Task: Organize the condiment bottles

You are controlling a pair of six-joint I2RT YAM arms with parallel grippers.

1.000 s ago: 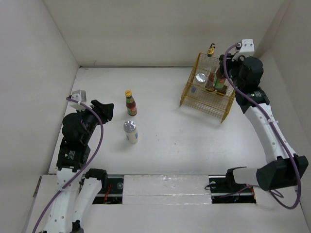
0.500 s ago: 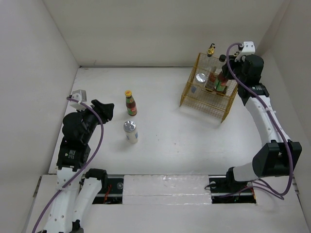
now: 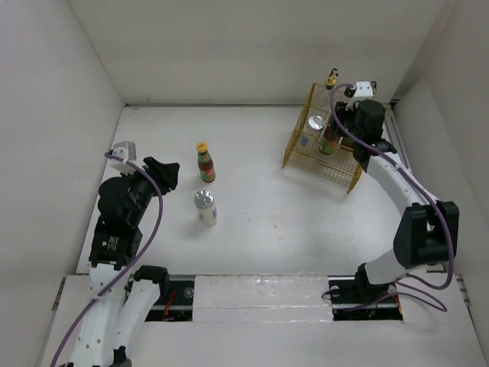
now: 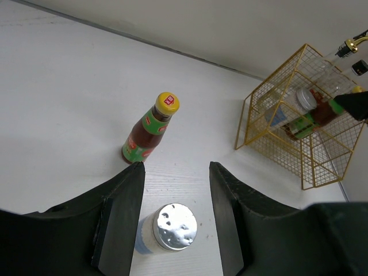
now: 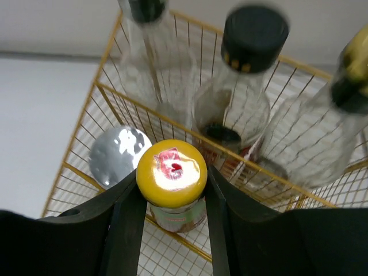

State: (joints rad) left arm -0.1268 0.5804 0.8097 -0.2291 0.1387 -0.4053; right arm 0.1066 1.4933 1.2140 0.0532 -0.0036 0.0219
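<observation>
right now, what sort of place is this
Probably a robot lab test booth: plain white walls box in a white table, the left arm and right arm are bolted at its near edge, and a yellow wire basket holds condiment bottles.

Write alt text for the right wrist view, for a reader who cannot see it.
The right tool clamps a red-sauce bottle with a yellow cap between its black fingers, at a yellow wire basket. Inside the basket stand a silver-lidded shaker, a black-capped glass jar and two clear glass bottles.
</observation>
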